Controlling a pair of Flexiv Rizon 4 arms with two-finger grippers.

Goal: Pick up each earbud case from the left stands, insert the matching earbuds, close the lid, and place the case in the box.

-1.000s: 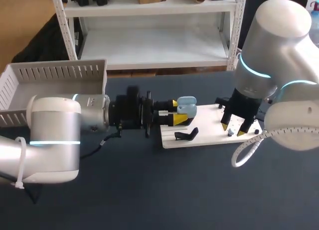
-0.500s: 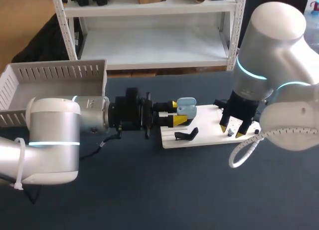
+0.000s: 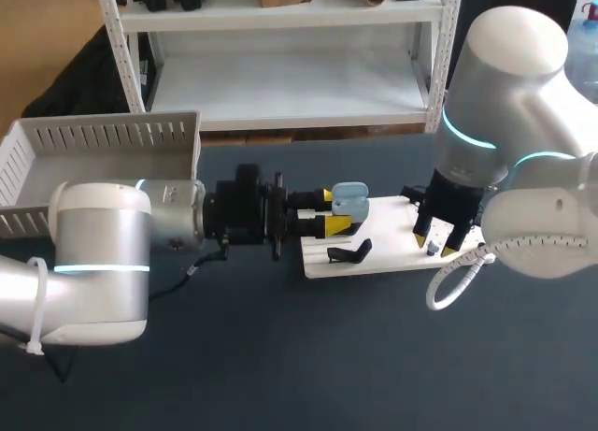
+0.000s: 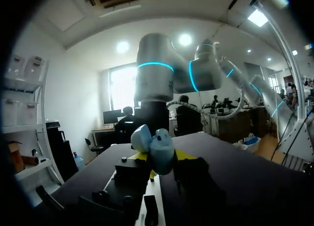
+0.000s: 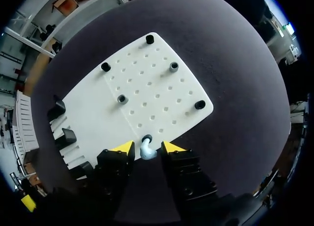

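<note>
Case [image 3: 349,200], pale blue with its lid swung open, is clamped between the fingers of my left gripper [image 3: 334,211]. That arm comes in level from 9 o'clock and holds the case just over the 9 o'clock end of the white board [image 3: 383,259], near the middle of the head view. My right gripper [image 3: 437,240] points straight down at the board's 3 o'clock end. Its fingers are narrowly parted around a small pale earbud [image 5: 146,150] standing in a socket at the board's edge, and in the right wrist view a sliver of gap shows on each side, so it grips nothing yet. I judge the pinch to be the risky part. The earbud looks small and smooth, and an off-centre close could tip it out of the socket or let it squirt free onto the table [image 3: 280,356]. The board looks merely laid on the table, so a downward nudge might shift it. Carrying the earbud to the case brings the two grippers close together, and a poor line could knock the open lid. A black stand [image 3: 350,253] sits on the board just at 6 o'clock of the case. The table is dark blue-grey and matte. The grey slatted box [image 3: 103,136] waits at 10 o'clock, behind my left arm.
</note>
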